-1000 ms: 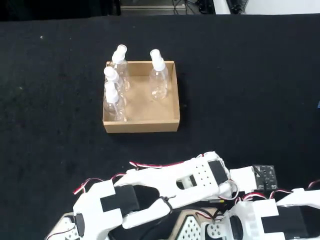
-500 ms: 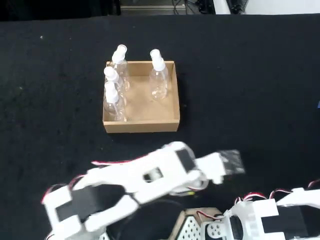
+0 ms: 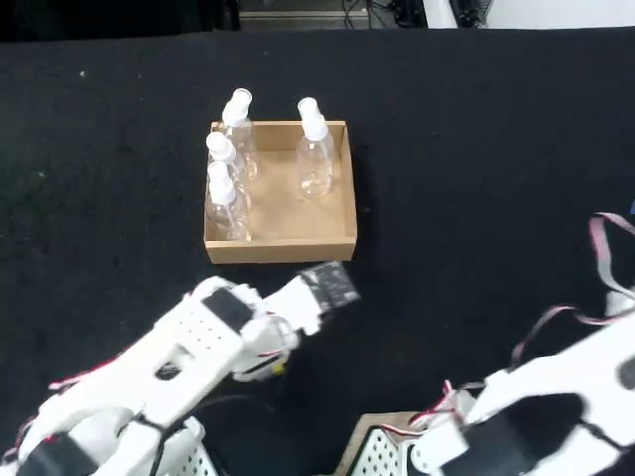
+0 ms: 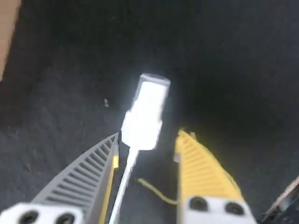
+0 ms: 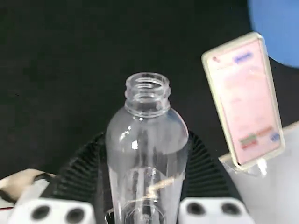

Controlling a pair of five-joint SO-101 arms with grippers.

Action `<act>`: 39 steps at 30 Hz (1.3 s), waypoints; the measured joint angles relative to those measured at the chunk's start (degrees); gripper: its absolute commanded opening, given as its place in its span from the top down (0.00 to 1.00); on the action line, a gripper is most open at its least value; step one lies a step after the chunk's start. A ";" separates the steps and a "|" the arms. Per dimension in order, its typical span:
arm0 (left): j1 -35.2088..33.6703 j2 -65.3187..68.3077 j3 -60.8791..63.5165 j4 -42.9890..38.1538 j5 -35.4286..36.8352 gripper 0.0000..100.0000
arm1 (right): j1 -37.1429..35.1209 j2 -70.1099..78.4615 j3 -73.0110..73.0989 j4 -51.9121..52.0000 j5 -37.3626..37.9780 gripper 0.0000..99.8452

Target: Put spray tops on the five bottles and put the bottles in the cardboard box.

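Bottle [image 5: 147, 140] first. Found it uncapped, threaded neck bare, clear body clamped between the black fingers [image 5: 74, 177] of the right gripper [image 5: 147, 161], both pressed against its sides. Placed the right arm [image 3: 556, 397] at the near right edge of the black table [image 3: 496, 149], well apart from the cardboard box [image 3: 281, 248]. Noted beyond the bottle, in the right wrist view, a pale card [image 5: 243, 100] on a clear stand and a blue shape [image 5: 275, 23] at the corner.

Turned next to the spray top [image 4: 145, 116]. Saw it white, poking out past the tips of the left gripper [image 4: 149, 136], with its thin dip tube [image 4: 122, 182] running back between the jaws along the grey one. Judged it lying on the cloth between the open jaws, not yet held (a gap showed on the yellow jaw's side). Located that same gripper, in the high view, just in front of the box's near wall, over bare cloth, at the end of the left arm [image 3: 198, 347].

Counted four capped bottles [image 3: 226, 203] inside the box, all upright. Made out three in a line along one side wall and the fourth bottle [image 3: 316, 149] alone by the far wall, apart from the others.
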 measured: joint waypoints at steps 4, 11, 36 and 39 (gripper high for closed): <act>-4.75 -5.89 5.19 0.00 -3.34 0.79 | -8.88 -6.95 6.68 0.00 -4.75 0.92; -6.68 -8.88 7.74 0.00 -7.47 0.79 | -21.63 -13.54 13.10 0.18 -10.81 0.92; 1.32 7.47 3.08 -8.70 -0.97 0.79 | -24.18 -13.80 15.21 0.18 -11.52 0.92; 1.49 7.56 2.81 -8.70 -1.32 0.89 | -24.79 -13.80 15.21 0.18 -11.52 0.92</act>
